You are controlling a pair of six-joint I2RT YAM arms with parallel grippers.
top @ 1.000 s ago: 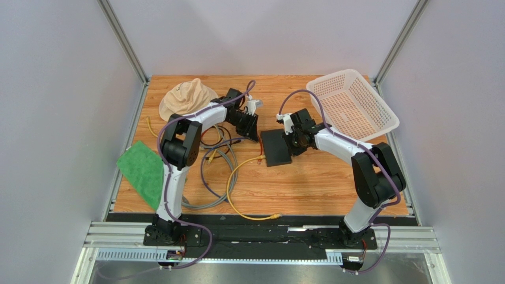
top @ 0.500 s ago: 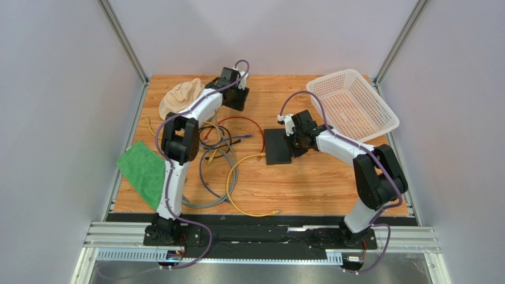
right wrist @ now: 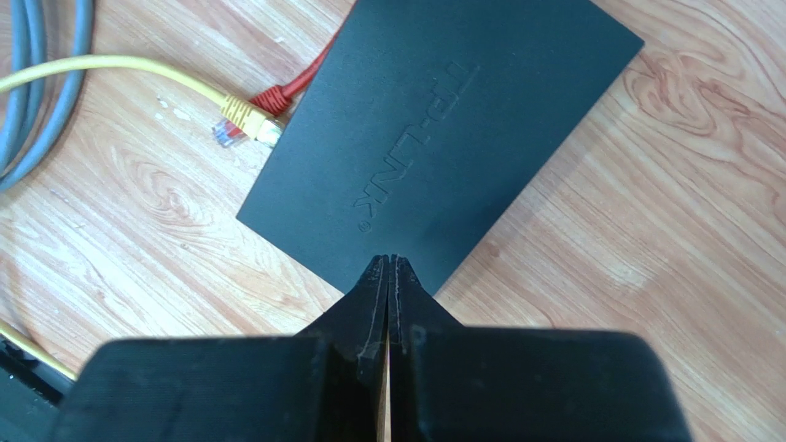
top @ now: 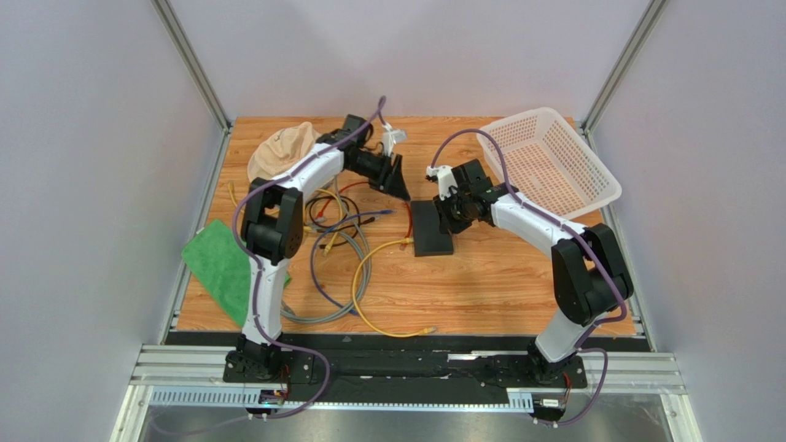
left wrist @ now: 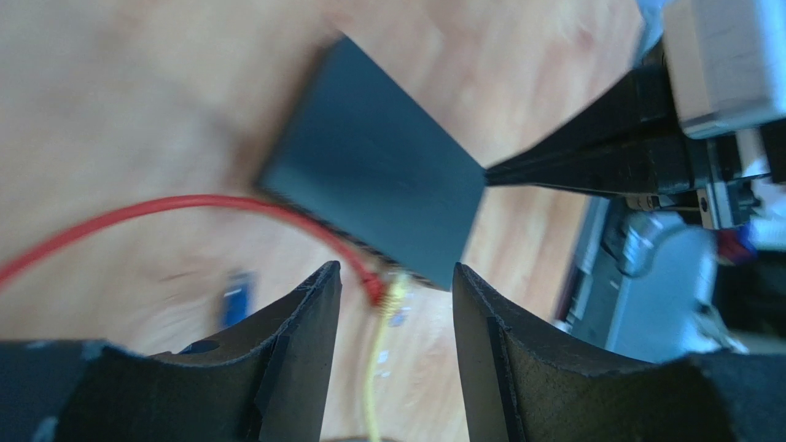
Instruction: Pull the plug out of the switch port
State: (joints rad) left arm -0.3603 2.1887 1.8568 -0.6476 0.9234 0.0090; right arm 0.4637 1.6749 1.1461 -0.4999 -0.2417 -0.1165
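Only the yellow plug [right wrist: 238, 112] sits against the port edge of the switch [right wrist: 443, 138]; the red plug lies loose, its clear tip bare on the table. I cannot tell whether the yellow one is truly seated, because the ports themselves are hidden. The change over the last second is on the left. The left gripper [left wrist: 395, 267] drew back toward the far edge of the table [right wrist: 646, 230], then swung in again toward the switch, and its jaws now stand wider apart than before. I read that as a fresh approach rather than a pull, with the extraction itself not yet begun. From above, the switch also looks narrower than a second ago, so it may have turned a little. In the left wrist view, the spread fingers frame both plugs without touching either. The red plug lies just ahead of the gap, nearer the left finger, with its red cable [left wrist: 184, 204] arcing away past that finger. The yellow plug is just beside the red one, nearer the right finger. The switch lies flat beyond the plugs, ahead of the fingertips. The right gripper [right wrist: 389, 262] has stayed as it was, fingers pressed together with nothing between them. Its tips rest on an edge of the switch next to the port side, apparently pinning the box for the pull.
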